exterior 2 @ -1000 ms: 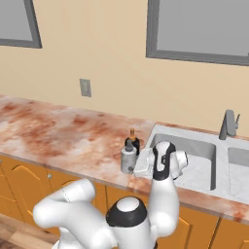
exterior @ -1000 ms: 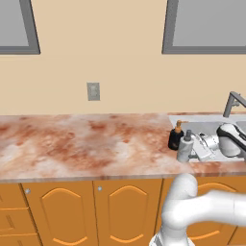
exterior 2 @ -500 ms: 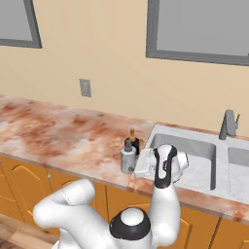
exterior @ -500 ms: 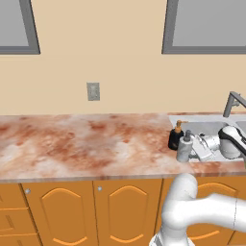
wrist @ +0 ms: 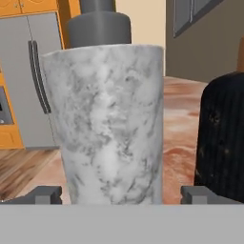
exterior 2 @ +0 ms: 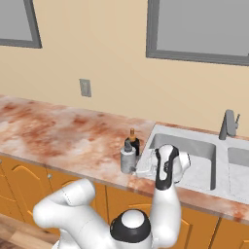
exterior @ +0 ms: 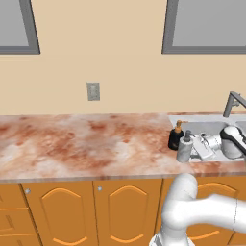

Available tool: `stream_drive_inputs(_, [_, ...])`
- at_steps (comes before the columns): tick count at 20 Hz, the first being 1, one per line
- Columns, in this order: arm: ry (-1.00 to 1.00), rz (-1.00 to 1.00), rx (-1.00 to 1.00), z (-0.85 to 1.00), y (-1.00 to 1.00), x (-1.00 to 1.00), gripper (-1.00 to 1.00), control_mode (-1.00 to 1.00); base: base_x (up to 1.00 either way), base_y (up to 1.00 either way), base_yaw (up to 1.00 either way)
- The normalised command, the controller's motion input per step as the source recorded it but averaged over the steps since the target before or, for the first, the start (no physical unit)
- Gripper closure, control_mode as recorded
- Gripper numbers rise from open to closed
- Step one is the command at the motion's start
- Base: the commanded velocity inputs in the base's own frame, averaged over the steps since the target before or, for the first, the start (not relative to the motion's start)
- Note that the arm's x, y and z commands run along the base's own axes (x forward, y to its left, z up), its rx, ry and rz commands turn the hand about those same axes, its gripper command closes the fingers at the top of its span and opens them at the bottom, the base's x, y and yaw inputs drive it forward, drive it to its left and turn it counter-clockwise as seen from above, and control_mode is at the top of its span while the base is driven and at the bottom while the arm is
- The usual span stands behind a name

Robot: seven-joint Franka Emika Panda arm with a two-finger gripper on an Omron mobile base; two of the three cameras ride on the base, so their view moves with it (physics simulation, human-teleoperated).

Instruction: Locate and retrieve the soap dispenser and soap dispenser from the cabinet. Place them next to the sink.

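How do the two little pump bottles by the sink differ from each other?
The grey soap dispenser is mottled light grey with a dark grey pump; the black soap dispenser has a copper-orange pump. The grey one stands nearer the counter's front edge, between the open gripper fingertips; the black one stands free behind it. Both stand upright.

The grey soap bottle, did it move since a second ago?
No. The grey soap bottle stands in the same spot beside the black soap bottle, at the sink's left edge, with the pincer around it.
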Motion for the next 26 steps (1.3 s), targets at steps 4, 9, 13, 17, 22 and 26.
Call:
stream_drive_inputs(4, [0.01, 0.0, -0.1, 0.11, -0.44, 0.0, -1.0, -1.0, 0.0, 0.0, 0.0])
stream_drive_inputs(9, [0.01, -0.02, -0.15, 0.21, -0.46, -0.01, -1.0, -1.0, 0.0, 0.0, 0.0])
stream_drive_inputs(13, [0.0, -0.04, -0.17, 0.29, -0.37, -0.18, -1.0, -1.0, 0.0, 0.0, 0.0])
stream_drive_inputs(17, [-0.03, -0.05, -0.23, 0.46, -0.13, -0.3, -1.0, -1.0, 0.0, 0.0, 0.0])
stream_drive_inputs(22, [-0.08, -0.02, -0.33, 0.52, 0.08, -0.33, -1.0, -1.0, 0.0, 0.0, 0.0])
stream_drive_inputs(26, [-0.13, 0.0, -0.33, 0.38, 0.06, -0.57, -1.0, -1.0, 0.0, 0.0, 0.0])
